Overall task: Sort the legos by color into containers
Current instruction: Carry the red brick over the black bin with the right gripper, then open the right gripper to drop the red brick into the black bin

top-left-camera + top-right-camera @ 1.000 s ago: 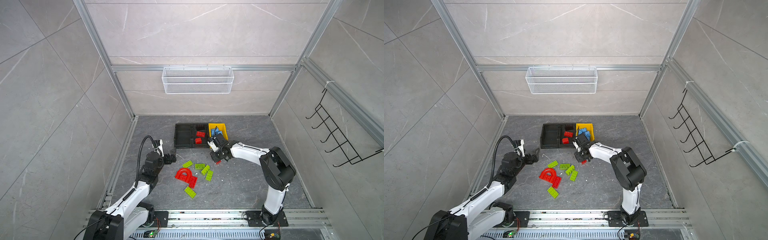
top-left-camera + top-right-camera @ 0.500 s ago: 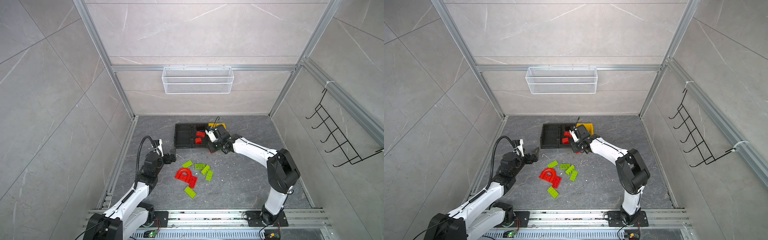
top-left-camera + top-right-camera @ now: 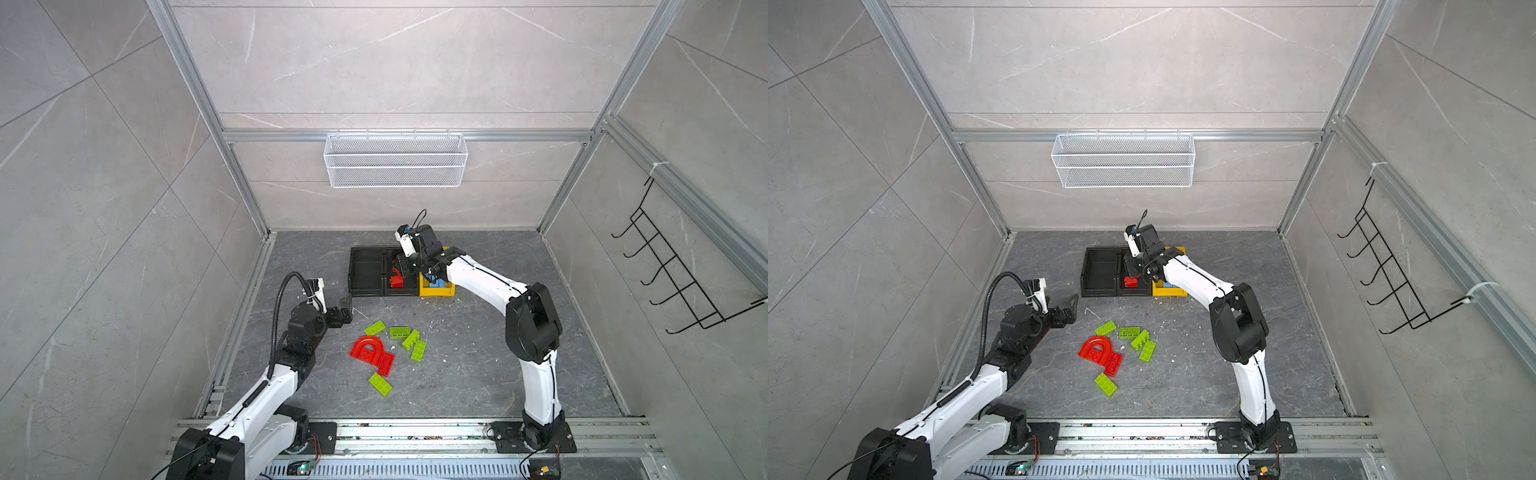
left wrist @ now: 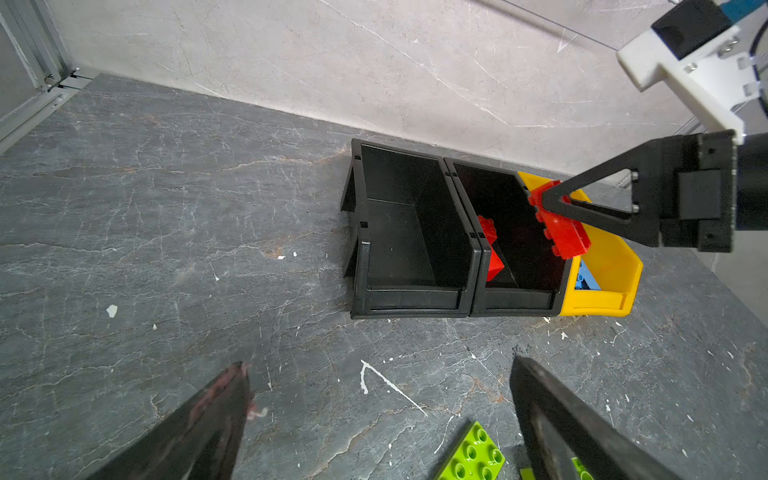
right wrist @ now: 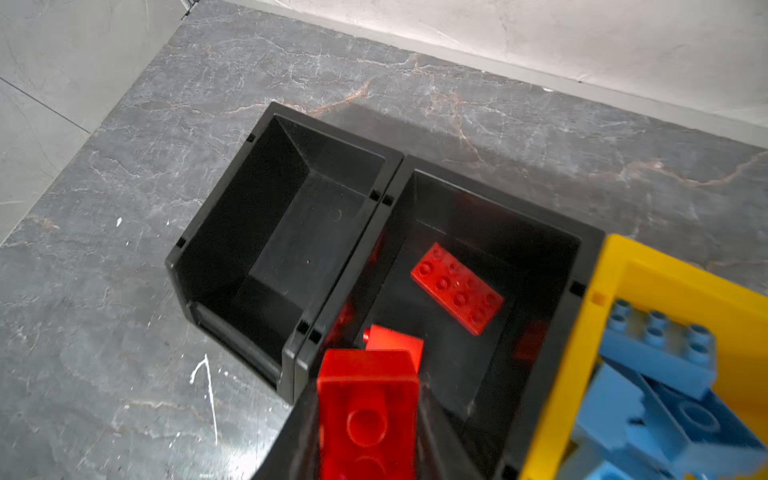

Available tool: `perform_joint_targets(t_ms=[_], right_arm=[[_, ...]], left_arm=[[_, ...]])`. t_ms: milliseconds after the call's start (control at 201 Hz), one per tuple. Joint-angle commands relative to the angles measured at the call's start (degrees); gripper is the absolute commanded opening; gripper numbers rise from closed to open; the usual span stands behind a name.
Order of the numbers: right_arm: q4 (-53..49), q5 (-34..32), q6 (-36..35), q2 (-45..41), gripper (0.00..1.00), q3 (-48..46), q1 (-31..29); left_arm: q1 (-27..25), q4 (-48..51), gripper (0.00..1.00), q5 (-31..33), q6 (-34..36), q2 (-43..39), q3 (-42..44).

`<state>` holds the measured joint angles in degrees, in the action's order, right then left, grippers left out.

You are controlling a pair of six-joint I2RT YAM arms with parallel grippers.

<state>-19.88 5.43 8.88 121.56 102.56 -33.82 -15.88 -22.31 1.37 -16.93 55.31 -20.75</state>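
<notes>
Your right gripper [image 4: 544, 199] is clamped on a red brick [image 4: 565, 232]. The brick sits pinched at the very tips and most of its length sticks out past them. In the right wrist view that brick [image 5: 368, 409] juts out between the two dark fingers with its hollow underside toward the camera.

You are holding it in the air above the middle black bin [image 4: 515, 305], which stands between the left black bin [image 4: 407, 305] and the yellow bin [image 4: 598, 307]. It touches no rim. Two loose red bricks [image 5: 457, 289] lie on the middle bin's floor, and blue bricks [image 5: 660, 353] fill the yellow one.

Your left gripper [image 4: 378, 363] has its fingers spread wide with nothing between them. It hangs over bare floor, nearer than the bins.

Just right of it on the floor lie five green bricks [image 3: 399, 332], with a red arch [image 3: 368, 347] touching a red flat brick [image 3: 385, 365].
</notes>
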Motion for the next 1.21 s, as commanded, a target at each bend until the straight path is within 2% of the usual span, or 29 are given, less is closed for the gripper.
perform_joint_targets(t_ms=[0,334,732,906,1041,1200], right_arm=[[0.1,0.98,1.49,3.21,0.31,4.34,0.41],[-0.56,2.09,2.94,11.92,0.32,12.84,1.89],[-4.09,2.09,3.77,18.18,0.36,21.01,2.71],[-5.86,1.98,3.09,18.63,0.41,23.06,2.77],[-7.45,1.97,1.9,17.48,0.53,23.76,2.8],[-5.99,2.06,0.85,12.2,0.61,18.53,2.62]], left_arm=[[-0.2,-2.57,1.0,-0.55,-0.13,-0.73,-0.54],[-0.2,-3.25,1.0,-0.32,-0.15,-0.54,-0.19],[-0.2,-3.36,1.0,-0.42,-0.03,-0.58,-0.1],[-0.2,-3.36,1.0,-0.22,0.1,-0.83,-0.01],[-0.2,-3.36,1.0,-0.27,-0.1,-0.38,-0.16],[-0.2,-3.05,1.0,-0.14,0.14,-0.9,-0.19]])
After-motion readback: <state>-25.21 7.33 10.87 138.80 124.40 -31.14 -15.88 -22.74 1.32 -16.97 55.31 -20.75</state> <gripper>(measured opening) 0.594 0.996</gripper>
